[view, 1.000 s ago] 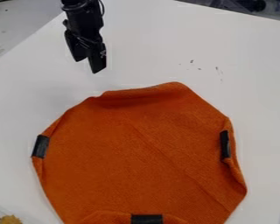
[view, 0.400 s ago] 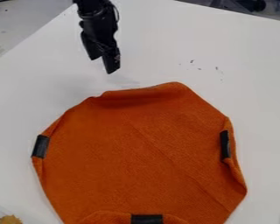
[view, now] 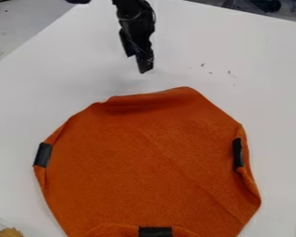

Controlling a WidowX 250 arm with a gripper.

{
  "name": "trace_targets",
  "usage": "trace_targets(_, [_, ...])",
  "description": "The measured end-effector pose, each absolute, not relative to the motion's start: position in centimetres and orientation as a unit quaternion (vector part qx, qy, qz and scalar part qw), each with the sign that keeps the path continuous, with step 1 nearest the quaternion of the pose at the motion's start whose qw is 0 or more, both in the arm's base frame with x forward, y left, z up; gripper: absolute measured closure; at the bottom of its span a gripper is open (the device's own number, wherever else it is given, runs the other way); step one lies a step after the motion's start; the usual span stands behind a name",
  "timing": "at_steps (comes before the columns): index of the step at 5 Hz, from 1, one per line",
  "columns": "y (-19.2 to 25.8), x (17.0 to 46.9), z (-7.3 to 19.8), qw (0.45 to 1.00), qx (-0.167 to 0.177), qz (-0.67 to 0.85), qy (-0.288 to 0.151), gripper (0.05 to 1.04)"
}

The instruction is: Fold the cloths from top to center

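The orange cloth [view: 147, 162] is spread on the white desk [view: 27, 106], its upper edge lying just below the tool [view: 139, 64] in the camera view and a little apart from it. No contact is seen. That edge runs in a shallow slant, higher toward the right of the view, and the tool is placed over against its middle stretch. No clear long axis can be given to the cloth (its outline is nearly round, with blunt corners). The black arm [view: 137, 23] is let down from the top edge of the view, steeply, its lower end leaning slightly to the right. Whether the tool is set wide or narrow cannot be told; no cloth is held in it. The top fold is judged as not yet made: the upper edge would have to be reached downward, gripped and carried toward the cloth's center.
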State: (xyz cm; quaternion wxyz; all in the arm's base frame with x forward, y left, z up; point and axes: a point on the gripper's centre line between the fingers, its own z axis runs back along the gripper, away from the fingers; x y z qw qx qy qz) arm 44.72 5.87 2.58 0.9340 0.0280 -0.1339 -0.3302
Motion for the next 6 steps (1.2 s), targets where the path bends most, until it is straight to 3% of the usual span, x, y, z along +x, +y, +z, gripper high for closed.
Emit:
trace_targets(1, [3.5,46.4,1.8,0.926,0.013,-0.355,-0.125,0.083])
trace_targets(2, [3.0,44.0,1.2,0.938,0.018,-0.325,-0.119,0.083])
trace_targets(4, [4.3,40.8,5.5,0.943,0.069,-0.306,-0.112,0.083])
trace_targets(6, [3.8,39.5,5.0,0.947,0.046,-0.303,-0.095,0.083])
